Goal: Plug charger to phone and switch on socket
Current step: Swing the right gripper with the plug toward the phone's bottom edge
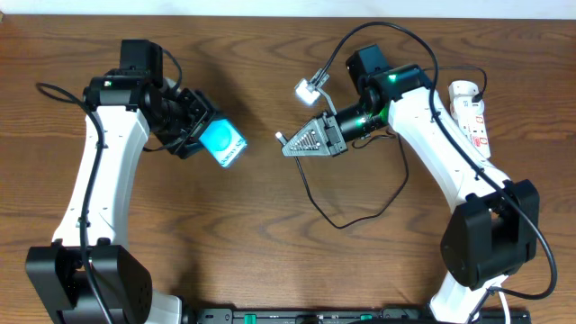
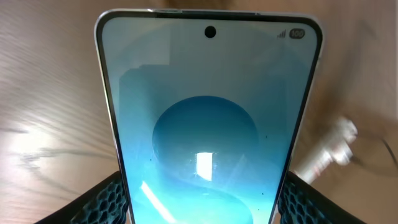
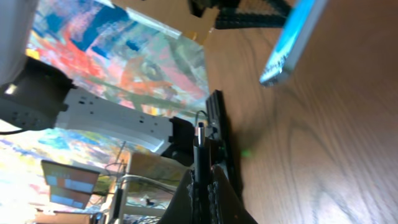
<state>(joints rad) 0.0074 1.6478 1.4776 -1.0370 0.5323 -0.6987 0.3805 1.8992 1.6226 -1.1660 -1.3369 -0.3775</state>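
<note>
Seen from overhead, a brown wood-grain table (image 1: 270, 261) carries two white, jointed robot arms, one at each side.

At ten o'clock from the table's middle, the left arm reaches up and bends inward, its wrist aimed toward four o'clock. The left gripper (image 1: 202, 131) is clenched on the phone (image 1: 225, 144), a small flat rectangle with a glossy cyan screen, held tilted above the wood. In the left wrist view the phone (image 2: 208, 124) fills the picture. It has a smooth glass face, a thin pale rim, rounded corners and a punch-hole lens near the top, and its lower end is cut off. Black honeycomb-textured fingers (image 2: 93, 202) press both of its long edges. At three o'clock of that view a white shape is too blurred to identify.

Right of centre, the right arm rises from five o'clock and folds toward nine o'clock. The right gripper (image 1: 284, 140), a grey, ribbed, wedge-shaped pincer, is clenched on the tip of the charger (image 1: 337, 223), whose long thin black cable loops loosely over the table below the wrist. In the right wrist view the closed dark fingers of the right gripper (image 3: 208, 146) pinch a small connector (image 3: 200, 132) with a metal end. The phone's bright edge (image 3: 289, 43) shows at one o'clock, and the left half is a blurred multicoloured backdrop (image 3: 112, 56).

At two o'clock, near the table's right edge, lies the socket (image 1: 472, 112), a narrow white plastic power strip with red marks, its lower end hidden under the right arm.
</note>
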